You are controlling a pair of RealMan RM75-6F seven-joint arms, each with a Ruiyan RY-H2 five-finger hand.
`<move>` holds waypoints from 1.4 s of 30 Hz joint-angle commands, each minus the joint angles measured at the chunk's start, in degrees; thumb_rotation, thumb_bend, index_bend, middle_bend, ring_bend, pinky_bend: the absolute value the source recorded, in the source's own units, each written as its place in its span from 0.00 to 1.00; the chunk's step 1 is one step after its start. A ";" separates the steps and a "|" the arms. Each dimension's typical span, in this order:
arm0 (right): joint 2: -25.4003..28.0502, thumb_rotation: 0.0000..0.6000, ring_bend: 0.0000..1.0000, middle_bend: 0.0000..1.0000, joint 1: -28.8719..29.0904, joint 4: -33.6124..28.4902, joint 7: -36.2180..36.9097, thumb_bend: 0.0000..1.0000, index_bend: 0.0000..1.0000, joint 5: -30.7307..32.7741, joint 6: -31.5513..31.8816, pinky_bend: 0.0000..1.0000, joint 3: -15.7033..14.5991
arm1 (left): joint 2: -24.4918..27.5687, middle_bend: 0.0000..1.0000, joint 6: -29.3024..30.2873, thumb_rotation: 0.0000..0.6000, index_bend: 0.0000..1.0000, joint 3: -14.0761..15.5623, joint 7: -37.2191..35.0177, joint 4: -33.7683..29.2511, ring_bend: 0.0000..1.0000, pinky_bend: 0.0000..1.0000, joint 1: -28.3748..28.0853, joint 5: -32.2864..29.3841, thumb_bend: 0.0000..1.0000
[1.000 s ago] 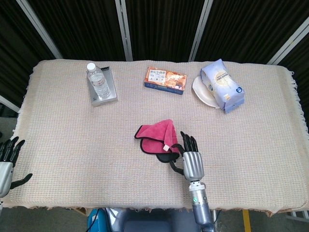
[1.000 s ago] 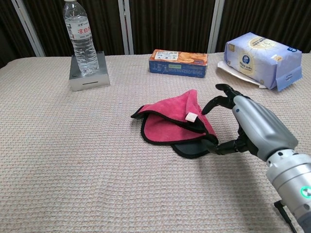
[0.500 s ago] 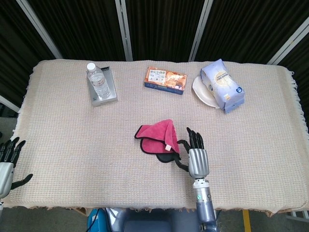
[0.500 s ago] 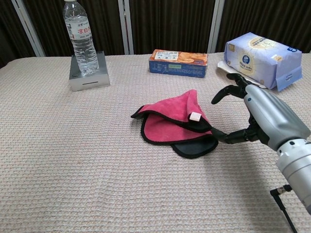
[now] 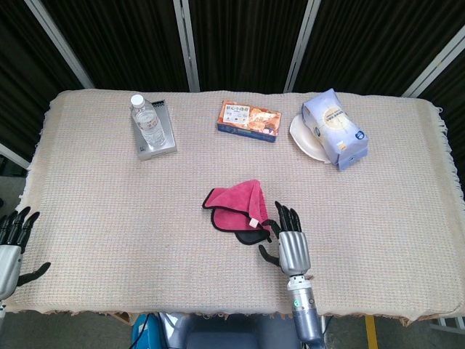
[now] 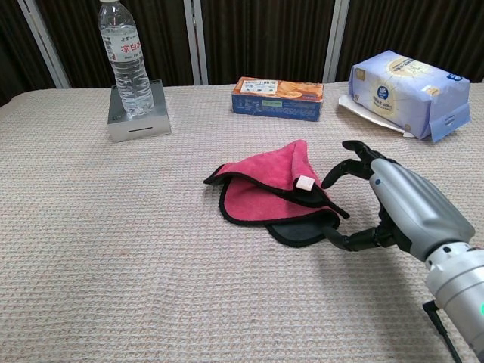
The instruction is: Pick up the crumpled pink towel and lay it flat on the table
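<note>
Here, the right hand (image 6: 378, 198) hovers with fingers spread and empty just beside the crumpled pink towel (image 6: 271, 190) at mid-surface, where a clean pinch of its black-trimmed near corner should let the cloth unfold as it lifts.

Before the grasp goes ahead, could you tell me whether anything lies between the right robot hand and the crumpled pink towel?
Nothing visible does: the right robot hand sits just beside the crumpled pink towel, with only bare beige woven tablecloth between them.
</note>
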 commanded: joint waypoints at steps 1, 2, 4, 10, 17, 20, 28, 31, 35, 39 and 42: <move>-0.18 1.00 0.00 0.04 0.19 0.17 -0.14 0.26 0.36 0.07 0.12 0.00 0.29 | 0.04 0.00 0.01 1.00 0.00 -0.03 -0.12 -0.02 0.00 0.00 0.00 -0.03 0.09; -0.22 1.00 0.00 0.04 0.28 0.21 -0.19 0.26 0.36 0.15 0.13 0.00 0.45 | 0.06 0.00 0.04 1.00 0.00 -0.04 -0.13 -0.01 0.00 0.00 0.00 0.00 0.09; -0.25 1.00 0.00 0.04 0.47 0.18 -0.22 0.27 0.36 0.22 0.19 0.00 0.79 | 0.06 0.00 0.11 1.00 0.00 -0.04 -0.19 -0.04 0.00 0.00 0.01 0.07 0.09; 0.14 1.00 0.00 0.04 0.82 0.40 -0.54 0.35 0.36 0.47 0.56 0.00 1.71 | -0.07 0.00 0.00 1.00 0.00 0.01 0.05 0.04 0.00 0.00 -0.01 0.06 0.09; 1.14 1.00 0.00 0.04 0.80 0.23 -0.21 0.39 0.36 1.26 0.64 0.00 2.39 | -0.12 0.00 0.23 1.00 0.00 0.01 0.18 -0.08 0.00 0.00 0.05 0.21 0.09; 1.46 1.00 0.00 0.04 0.79 0.04 -0.24 0.39 0.36 1.23 0.81 0.00 2.27 | -0.14 0.00 0.24 1.00 0.00 0.11 0.29 -0.18 0.00 0.00 0.06 0.37 0.09; 1.84 1.00 0.00 0.04 0.60 -0.51 -0.98 0.39 0.36 1.75 0.07 0.00 0.76 | 0.01 0.00 0.41 1.00 0.00 0.22 0.25 -0.55 0.00 0.00 0.14 0.62 0.09; 1.59 1.00 0.00 0.04 0.58 -0.32 -1.34 0.39 0.36 1.85 0.15 0.00 0.51 | 0.07 0.00 0.51 1.00 0.00 0.29 0.21 -0.62 0.00 0.00 0.18 0.78 0.09; 1.51 1.00 0.00 0.04 0.61 -0.17 -1.88 0.39 0.36 2.29 0.00 0.00 0.48 | 0.15 0.00 0.53 1.00 0.00 0.24 0.03 -0.64 0.00 0.00 0.22 0.68 0.09; 1.43 1.00 0.00 0.04 0.69 -0.17 -1.79 0.40 0.36 2.70 0.00 0.00 0.81 | 0.17 0.00 0.43 1.00 0.00 0.23 0.02 -0.71 0.00 0.00 0.16 0.68 0.09; 1.48 1.00 0.00 0.04 0.79 -0.14 -1.77 0.43 0.38 2.49 0.24 0.00 0.85 | 0.09 0.00 0.37 1.00 0.00 0.26 0.23 -0.82 0.00 0.00 0.12 0.74 0.09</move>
